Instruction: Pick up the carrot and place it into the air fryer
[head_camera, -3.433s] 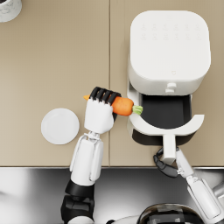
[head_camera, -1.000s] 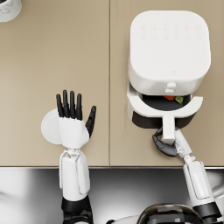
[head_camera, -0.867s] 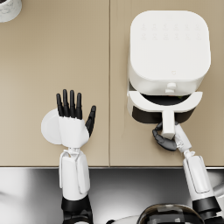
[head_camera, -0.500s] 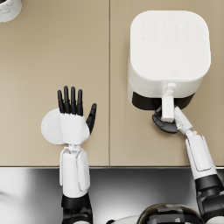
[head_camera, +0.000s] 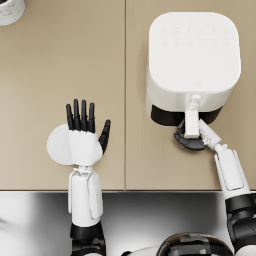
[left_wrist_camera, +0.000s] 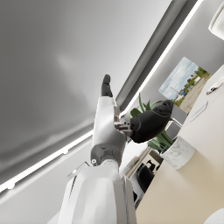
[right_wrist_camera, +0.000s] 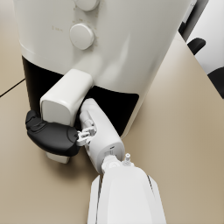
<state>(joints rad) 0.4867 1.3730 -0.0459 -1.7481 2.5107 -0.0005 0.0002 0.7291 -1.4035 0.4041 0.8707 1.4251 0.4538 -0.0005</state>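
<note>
The air fryer (head_camera: 194, 60) stood toward the far right corner of the beige counter (head_camera: 60, 65), with its drawer pushed fully in. The carrot was not visible in any view. The right hand (head_camera: 190, 140) gripped the drawer handle (head_camera: 192, 120), its dark fingers (right_wrist_camera: 46, 133) wrapped around the white handle (right_wrist_camera: 65, 100) from below in the right wrist view. The left hand (head_camera: 84, 132) was raised with its palm flat, its fingers spread and holding nothing, above a white round plate (head_camera: 57, 145) that lay near the front edge of the counter on the left. A marbled white pot (head_camera: 10, 10) sat at the far left corner. In the left wrist view, the left hand (left_wrist_camera: 131, 122) pointed up toward the ceiling.
</note>
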